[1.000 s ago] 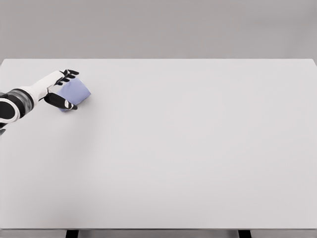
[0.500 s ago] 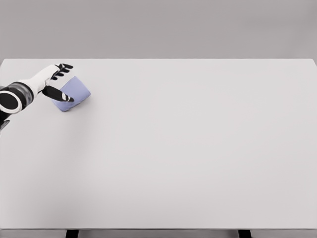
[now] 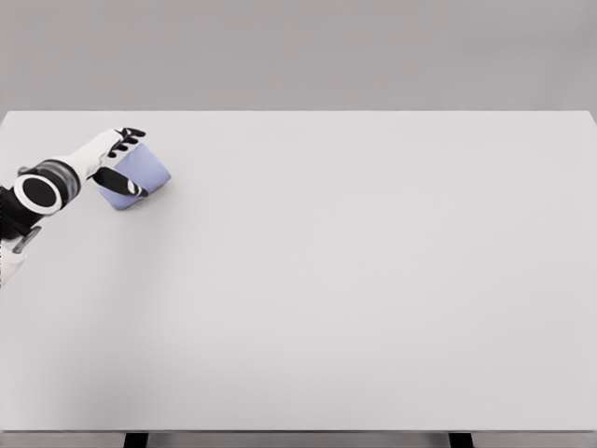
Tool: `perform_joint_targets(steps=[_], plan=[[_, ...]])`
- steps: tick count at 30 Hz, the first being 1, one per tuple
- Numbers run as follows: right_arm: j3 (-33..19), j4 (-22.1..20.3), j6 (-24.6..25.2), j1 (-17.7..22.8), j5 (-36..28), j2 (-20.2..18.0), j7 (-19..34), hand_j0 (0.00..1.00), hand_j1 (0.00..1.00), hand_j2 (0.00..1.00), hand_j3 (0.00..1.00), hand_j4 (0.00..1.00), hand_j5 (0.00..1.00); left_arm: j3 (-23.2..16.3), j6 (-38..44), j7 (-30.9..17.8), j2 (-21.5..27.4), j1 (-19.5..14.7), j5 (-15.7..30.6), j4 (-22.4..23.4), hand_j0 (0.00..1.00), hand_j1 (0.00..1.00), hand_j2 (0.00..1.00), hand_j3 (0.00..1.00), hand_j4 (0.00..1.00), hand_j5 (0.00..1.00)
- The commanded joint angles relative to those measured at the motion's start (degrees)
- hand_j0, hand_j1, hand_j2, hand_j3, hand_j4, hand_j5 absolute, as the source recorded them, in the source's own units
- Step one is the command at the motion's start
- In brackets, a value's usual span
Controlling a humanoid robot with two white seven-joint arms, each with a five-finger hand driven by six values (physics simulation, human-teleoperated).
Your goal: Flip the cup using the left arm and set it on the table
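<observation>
A pale blue cup (image 3: 147,174) lies tilted on its side near the far left of the white table (image 3: 354,280). My left hand (image 3: 123,161) comes in from the left edge and reaches the cup's left end. Its black fingertips (image 3: 131,136) sit spread just above the cup's upper edge, and the thumb (image 3: 125,185) lies across its near side. The hand brackets the cup without a firm close. The wrist ring (image 3: 39,192) faces the camera. My right arm is out of view.
The table's far edge (image 3: 298,112) runs just behind the cup, and the left edge is close to the forearm. Two dark table legs (image 3: 136,439) show under the front edge.
The hand drew back to the left half a second ago, then came forward onto the cup's left end again, with the wrist rolled towards the camera. The cup has not moved.
</observation>
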Motion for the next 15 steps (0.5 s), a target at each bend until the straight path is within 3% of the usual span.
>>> perform_joint_targets(steps=[1, 15], plan=[[0.0, 0.0, 0.0, 0.0, 0.0, 0.0, 0.0, 1.0, 1.0, 1.0, 1.0, 1.0, 1.0, -0.4, -0.1, 0.0, -0.6, 0.0, -0.8, 0.9, 0.94, 0.94, 0.94, 0.94, 0.94, 0.94], [0.0, 0.0, 0.0, 0.0, 0.0, 0.0, 0.0, 1.0, 1.0, 1.0, 1.0, 1.0, 1.0, -0.6, 0.1, 0.0, -1.4, 0.1, -0.9, 1.4, 0.93, 0.93, 0.93, 0.93, 0.93, 0.93]])
